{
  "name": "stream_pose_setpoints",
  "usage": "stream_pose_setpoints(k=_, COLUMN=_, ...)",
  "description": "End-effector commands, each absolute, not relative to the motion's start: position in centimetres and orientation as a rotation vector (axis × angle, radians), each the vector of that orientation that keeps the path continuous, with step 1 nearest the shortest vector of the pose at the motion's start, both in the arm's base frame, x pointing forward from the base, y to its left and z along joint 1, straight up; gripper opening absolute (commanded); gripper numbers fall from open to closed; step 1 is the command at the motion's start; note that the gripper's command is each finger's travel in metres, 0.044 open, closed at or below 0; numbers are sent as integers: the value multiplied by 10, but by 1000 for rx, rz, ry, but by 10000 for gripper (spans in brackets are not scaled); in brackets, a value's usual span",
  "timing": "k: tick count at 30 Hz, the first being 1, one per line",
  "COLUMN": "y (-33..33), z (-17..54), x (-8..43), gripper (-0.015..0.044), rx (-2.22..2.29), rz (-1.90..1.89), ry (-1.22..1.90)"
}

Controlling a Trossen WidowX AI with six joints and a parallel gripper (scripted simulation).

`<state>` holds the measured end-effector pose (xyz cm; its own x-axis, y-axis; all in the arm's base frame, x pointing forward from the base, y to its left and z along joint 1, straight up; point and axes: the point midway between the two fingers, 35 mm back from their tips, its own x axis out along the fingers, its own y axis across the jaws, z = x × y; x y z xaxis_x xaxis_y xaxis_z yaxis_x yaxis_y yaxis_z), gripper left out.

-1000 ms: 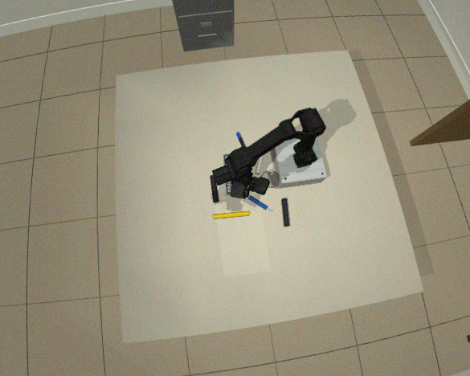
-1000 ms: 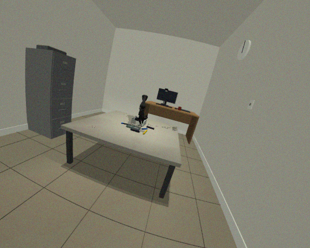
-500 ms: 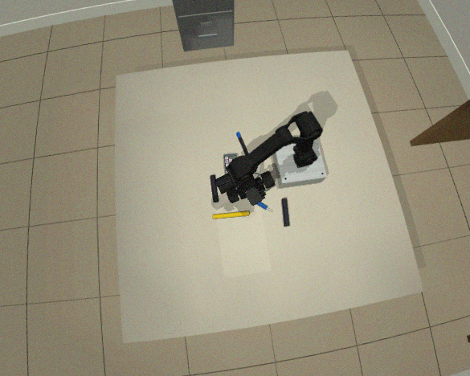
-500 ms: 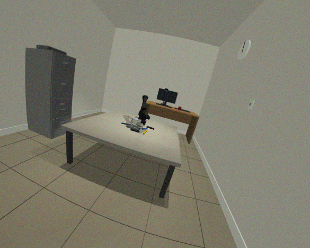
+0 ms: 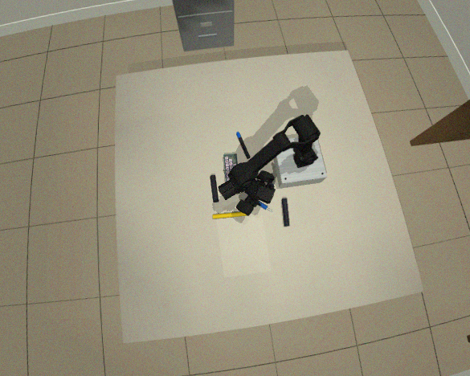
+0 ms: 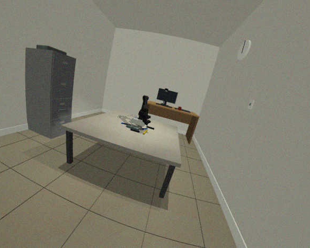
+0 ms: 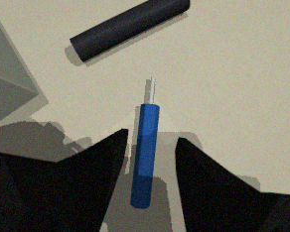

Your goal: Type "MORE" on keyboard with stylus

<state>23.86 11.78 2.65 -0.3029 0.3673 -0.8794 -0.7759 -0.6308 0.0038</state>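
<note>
The stylus, a blue barrel with a thin pale metal tip (image 5: 263, 205) (image 6: 144, 129) (image 7: 145, 149), lies on the desk. My gripper (image 7: 152, 140) is open. In the wrist view its two black fingers stand on either side of the blue barrel, with a gap on both sides, and the tip points away past them. How high the fingers are over the desk is hard to tell. The small dark green keyboard with pale keys (image 5: 229, 161) (image 6: 133, 127) lies partly under the arm in the top view; it is out of the wrist view.
A black marker (image 5: 285, 211) (image 7: 131, 29) lies beyond the stylus tip. A yellow marker (image 5: 224, 216) (image 6: 145, 132) lies near the gripper. Another black marker (image 5: 214, 188) lies beside the keyboard, and a black pen with a blue end (image 5: 243, 145) lies past it. The arm's grey base (image 5: 304, 177) (image 7: 7, 94) is nearby.
</note>
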Motion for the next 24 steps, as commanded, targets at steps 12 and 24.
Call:
stream_pose_setpoints(k=12, y=120, z=20, x=235, gripper=150, rx=-1196, rz=2032, ry=512)
stream_pose_setpoints(k=24, y=120, z=11, x=236, gripper=150, rx=-1196, rz=2033, ry=512)
